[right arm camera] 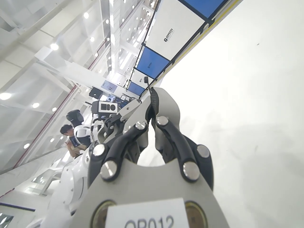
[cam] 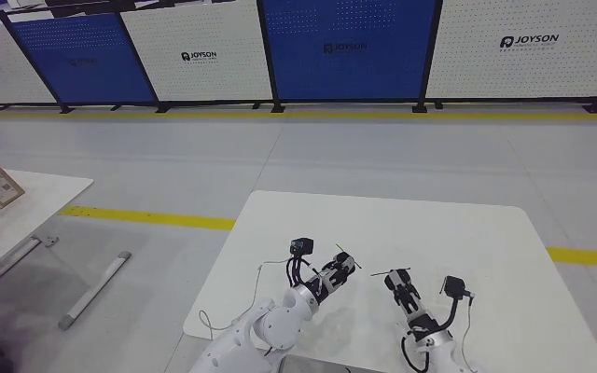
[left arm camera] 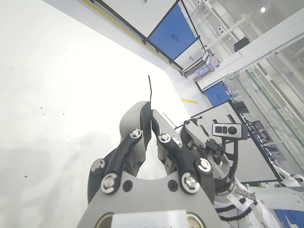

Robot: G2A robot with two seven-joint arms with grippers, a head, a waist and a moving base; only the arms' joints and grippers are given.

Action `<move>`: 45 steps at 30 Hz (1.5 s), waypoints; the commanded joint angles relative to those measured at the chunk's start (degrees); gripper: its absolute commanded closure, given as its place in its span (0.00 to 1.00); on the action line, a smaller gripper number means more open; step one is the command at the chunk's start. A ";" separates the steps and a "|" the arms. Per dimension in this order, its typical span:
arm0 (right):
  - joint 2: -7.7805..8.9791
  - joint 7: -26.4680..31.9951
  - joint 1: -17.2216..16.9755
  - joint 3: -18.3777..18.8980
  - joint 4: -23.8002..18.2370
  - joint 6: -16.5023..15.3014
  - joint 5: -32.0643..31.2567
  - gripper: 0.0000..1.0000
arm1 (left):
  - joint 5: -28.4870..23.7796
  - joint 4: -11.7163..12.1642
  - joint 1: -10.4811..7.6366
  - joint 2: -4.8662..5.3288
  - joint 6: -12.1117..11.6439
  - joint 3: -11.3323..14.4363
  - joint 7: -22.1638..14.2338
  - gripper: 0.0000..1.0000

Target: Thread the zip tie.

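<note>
Blue and white partition panels (cam: pixel 345 47) close off the far side of a grey floor, and the white tabletop (cam: pixel 420 224) stands in front of them. In the top view both arms are at its near edge. The left gripper (cam: pixel 340 266) and right gripper (cam: pixel 399 278) are near each other but apart. A thin strip of the zip tie (cam: pixel 347 258) juts from the left one above the surface, and a similar dark strip juts from the right. Whether these are two ends of one tie cannot be told.

In the left wrist view the left gripper (left arm camera: pixel 151 112) is clenched on the zip tie (left arm camera: pixel 150 88), a flat black strip that pokes past the fingertips with a slight bend. The right gripper (left arm camera: pixel 190 124) sits just beyond.

In the right wrist view the right gripper (right arm camera: pixel 152 97) is pinched on a short black stub ending in a small blocky head (right arm camera: pixel 145 79).

The step in hand looks like lining up before insertion, as nothing appears threaded yet. The next move calls for bringing the strip's tip squarely to the head's slot. It should go slowly, since the strip flexes and the opening is small.
</note>
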 commanded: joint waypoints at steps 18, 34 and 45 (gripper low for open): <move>-2.79 -8.11 1.46 -2.72 3.99 -3.40 1.14 1.00 | 0.00 0.00 0.00 0.00 0.00 0.00 0.00 1.00; -3.35 -8.90 1.31 -3.22 4.46 -2.89 1.07 1.00 | -0.17 -0.60 0.52 -0.40 1.61 0.54 2.60 1.00; -3.50 -8.16 1.25 -2.64 3.99 -3.50 2.02 1.00 | -0.13 -0.86 0.40 -0.74 3.13 1.03 4.27 1.00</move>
